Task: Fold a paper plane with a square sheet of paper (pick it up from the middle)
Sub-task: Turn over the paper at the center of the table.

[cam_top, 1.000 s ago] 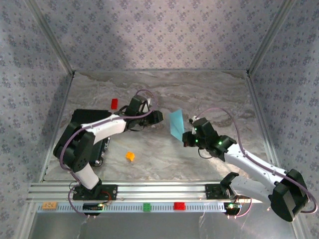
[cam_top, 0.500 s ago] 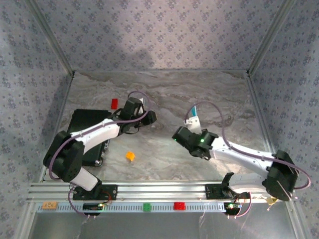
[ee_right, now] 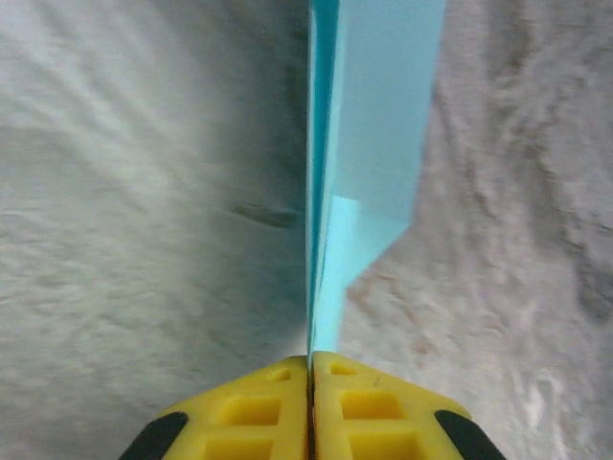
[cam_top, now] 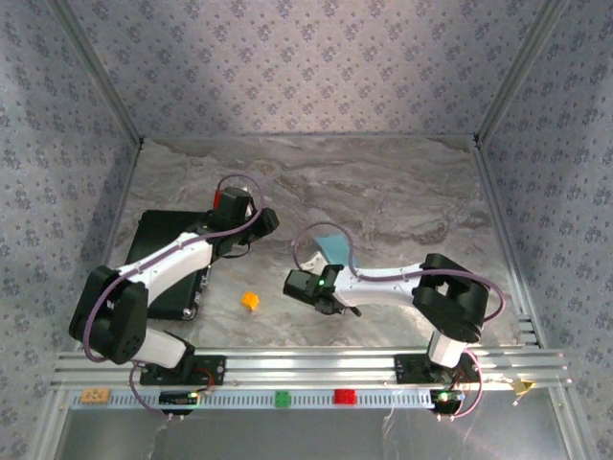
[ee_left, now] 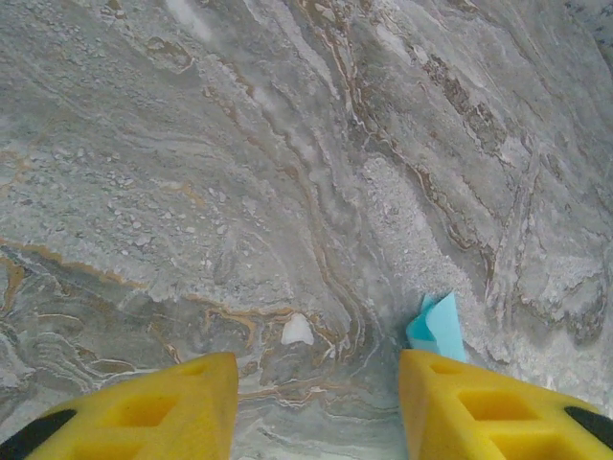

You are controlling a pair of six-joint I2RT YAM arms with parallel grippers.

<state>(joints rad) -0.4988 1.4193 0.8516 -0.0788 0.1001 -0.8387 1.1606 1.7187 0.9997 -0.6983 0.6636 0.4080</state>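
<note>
Right wrist camera first: the right gripper (ee_right: 309, 364) has its yellow fingers pressed flat together on the bottom edge of the paper plane (ee_right: 375, 125). The light-blue folds run straight up and off the top of the picture, so the tip is cut off, and the tabletop around it is a blur. From the top external camera, that paper shows as a small blue patch near the middle of the marble table (cam_top: 402, 192), its lower part hidden behind the right arm's wrist; whether it touches the surface is impossible to tell. Over to the left wrist: the left gripper (ee_left: 316, 383) stands partly open with nothing between the fingers, bare marble beneath, and a blue corner of the paper peeks out just beside one finger. From above, the left arm covers part of a black slab (cam_top: 153, 254) and crowds a red block (cam_top: 221, 198); an orange block (cam_top: 250, 301) lies between the arms.
</note>
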